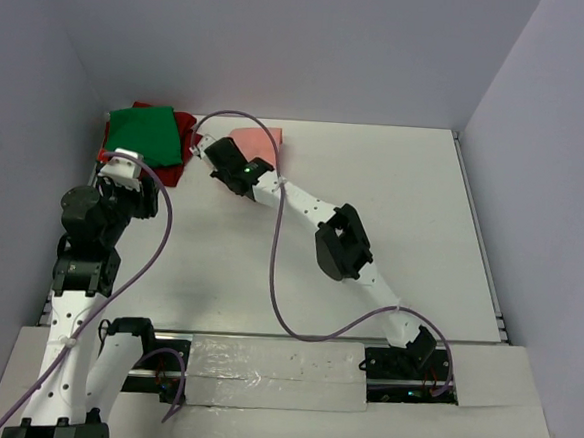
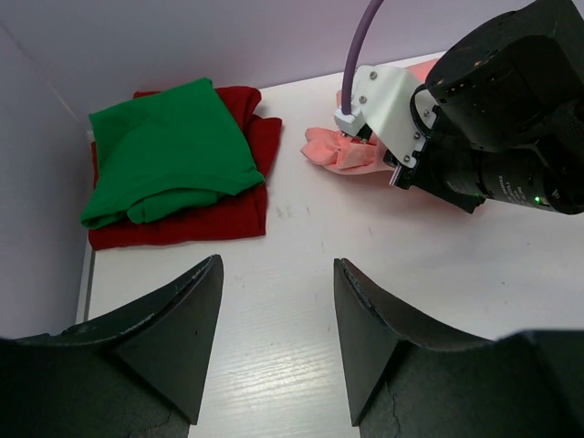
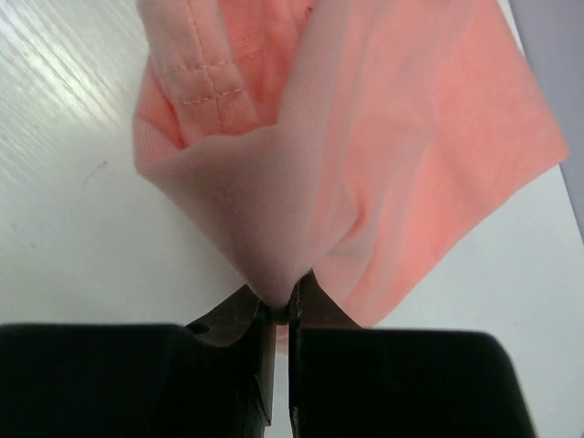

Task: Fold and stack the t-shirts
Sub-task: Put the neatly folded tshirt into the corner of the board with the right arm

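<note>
A folded salmon-pink t-shirt (image 1: 261,137) lies at the far edge of the white worktop (image 1: 393,206), left of the middle. The right hand (image 1: 202,145) has its jaws nearly closed, pinching a bunched fold of the shirt's left edge. The right wrist view shows this pinch up close, with the cloth rising to a peak between the fingertips (image 3: 260,319) and a stitched hem beside it.

Near it, in the far left corner, a bright green t-shirt (image 1: 146,131) lies folded on top of a dark red t-shirt (image 1: 184,127). The left hand (image 2: 274,274) is over bare worktop just in front of this stack, jaws apart and holding nothing.

From the left wrist, the right hand's body hides most of the pink shirt. The top view shows a purple cable (image 1: 278,278) looping over the right arm.
</note>
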Controlling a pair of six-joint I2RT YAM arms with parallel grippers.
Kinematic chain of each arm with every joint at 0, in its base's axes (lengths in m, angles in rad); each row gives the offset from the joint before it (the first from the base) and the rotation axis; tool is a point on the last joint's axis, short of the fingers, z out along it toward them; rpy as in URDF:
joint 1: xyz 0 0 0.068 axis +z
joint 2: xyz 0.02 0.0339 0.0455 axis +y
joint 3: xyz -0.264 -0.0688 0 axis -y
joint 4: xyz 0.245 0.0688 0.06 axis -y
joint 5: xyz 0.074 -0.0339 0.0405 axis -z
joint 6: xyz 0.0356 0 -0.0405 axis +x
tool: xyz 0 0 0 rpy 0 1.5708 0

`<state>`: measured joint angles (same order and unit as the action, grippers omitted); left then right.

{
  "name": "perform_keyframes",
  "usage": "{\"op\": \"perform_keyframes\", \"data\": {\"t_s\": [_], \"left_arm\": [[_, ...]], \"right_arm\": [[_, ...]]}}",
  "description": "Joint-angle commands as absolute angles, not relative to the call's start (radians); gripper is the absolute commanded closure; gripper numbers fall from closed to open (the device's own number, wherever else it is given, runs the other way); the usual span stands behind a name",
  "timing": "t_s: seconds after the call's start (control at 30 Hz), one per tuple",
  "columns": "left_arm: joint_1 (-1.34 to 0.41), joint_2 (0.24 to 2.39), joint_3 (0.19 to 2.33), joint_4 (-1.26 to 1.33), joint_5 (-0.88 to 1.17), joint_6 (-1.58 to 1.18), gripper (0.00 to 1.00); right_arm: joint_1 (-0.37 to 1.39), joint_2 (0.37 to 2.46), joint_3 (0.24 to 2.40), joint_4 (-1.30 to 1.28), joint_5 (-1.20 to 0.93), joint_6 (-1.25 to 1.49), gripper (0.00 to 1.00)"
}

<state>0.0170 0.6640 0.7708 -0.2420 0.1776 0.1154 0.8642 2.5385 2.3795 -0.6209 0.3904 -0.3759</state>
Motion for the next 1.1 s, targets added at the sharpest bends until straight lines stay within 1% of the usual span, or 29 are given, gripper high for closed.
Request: {"op": "perform_keyframes", "data": {"t_s": [0.0,0.13,0.33,0.43,0.57,0.6,0.63,0.67,0.7,0.77,0.83,0.87,0.93,1.0,1.03,1.07], "left_arm": [[0.025,0.669,0.808,-0.204,0.156,0.101,0.39],[0.026,0.667,0.807,-0.207,0.149,0.098,0.39],[0.029,0.657,0.793,-0.201,0.152,0.098,0.39],[0.034,0.644,0.79,-0.212,0.167,0.103,0.39],[0.037,0.643,0.788,-0.21,0.173,0.101,0.39],[0.037,0.643,0.787,-0.21,0.176,0.103,0.39],[0.038,0.641,0.788,-0.212,0.179,0.103,0.39],[0.038,0.643,0.787,-0.213,0.183,0.103,0.39],[0.038,0.644,0.787,-0.215,0.184,0.104,0.39],[0.038,0.649,0.792,-0.219,0.201,0.109,0.38],[0.038,0.66,0.798,-0.233,0.222,0.112,0.38],[0.038,0.67,0.802,-0.239,0.251,0.117,0.38],[0.038,0.696,0.808,-0.267,0.308,0.135,0.37],[0.038,0.724,0.824,-0.302,0.392,0.141,0.37],[0.038,0.753,0.828,-0.311,0.453,0.167,0.37],[0.037,0.768,0.827,-0.325,0.49,0.184,0.37]], "right_arm": [[0.902,2.575,2.468,-0.543,0.393,-0.414,1.0],[0.923,2.586,2.457,-0.477,0.391,-0.425,1.0],[0.922,2.536,2.401,-0.266,0.361,-0.385,1.0],[0.93,2.568,2.447,-0.267,0.348,-0.411,1.0],[0.936,2.569,2.389,-0.264,0.35,-0.416,1.0],[0.937,2.577,2.388,-0.281,0.336,-0.416,0.98],[0.939,2.577,2.381,-0.293,0.331,-0.416,0.83],[0.943,2.574,2.349,-0.302,0.331,-0.416,0.42],[0.946,2.562,2.332,-0.308,0.327,-0.414,0.31],[0.95,2.542,2.269,-0.33,0.305,-0.416,0.16],[0.956,2.504,2.224,-0.339,0.29,-0.405,0.13],[0.957,2.491,2.197,-0.385,0.272,-0.402,0.11],[0.959,2.444,2.155,-0.413,0.268,-0.37,0.1],[0.954,2.361,2.064,-0.399,0.299,-0.341,0.1],[0.951,2.326,1.98,-0.358,0.334,-0.339,0.09],[0.947,2.248,1.942,-0.338,0.344,-0.337,0.09]]}}
